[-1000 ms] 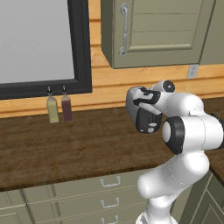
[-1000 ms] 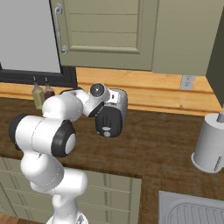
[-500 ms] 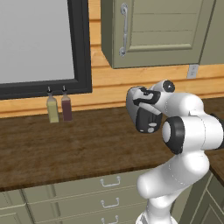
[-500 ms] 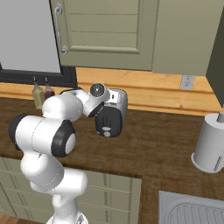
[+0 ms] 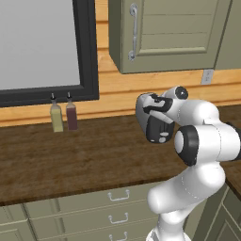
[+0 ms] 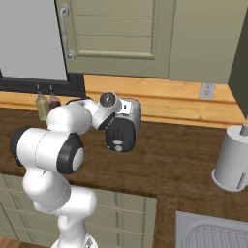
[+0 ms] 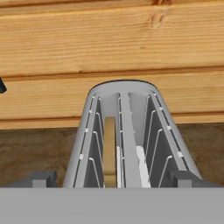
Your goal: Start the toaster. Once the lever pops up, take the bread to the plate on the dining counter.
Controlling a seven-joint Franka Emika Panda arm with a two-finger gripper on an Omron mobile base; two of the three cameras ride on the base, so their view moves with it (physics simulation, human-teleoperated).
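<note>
The robot's white arm [image 5: 197,141] is rising from the base and folding over a wood-topped counter [image 5: 70,160], its hand hanging above the counter's back half. In the hand view, the gripper [image 7: 111,179] is hovering directly over the toaster [image 7: 127,140], its two dark fingertips [image 7: 39,178] standing wide apart at either side of the appliance and holding nothing. The grey toaster is sitting beneath the hand on the brown counter, close to the wall, its two long slots running away from the camera. A slice of bread [image 7: 109,148] is standing on edge in the slot at the left of that view; the other slot is showing pale wire guides, and whether it holds anything cannot be told. From the base cameras the toaster is showing as a silver and dark body [image 6: 127,121] just behind the arm's wrist. Green-grey drawers with small handles [image 5: 117,207] are lining the counter's front. Farther along, a pale grey cylinder [image 6: 235,157] is standing at the counter's right end, near a sink's corner [image 6: 213,232]. Against the wooden backsplash [image 5: 117,89], two small bottles [image 5: 63,115] are standing side by side beneath a black-framed window [image 5: 87,52]. Green-grey wall cabinets [image 6: 121,34] are hanging above, with a wall outlet [image 6: 207,90] below them.
</note>
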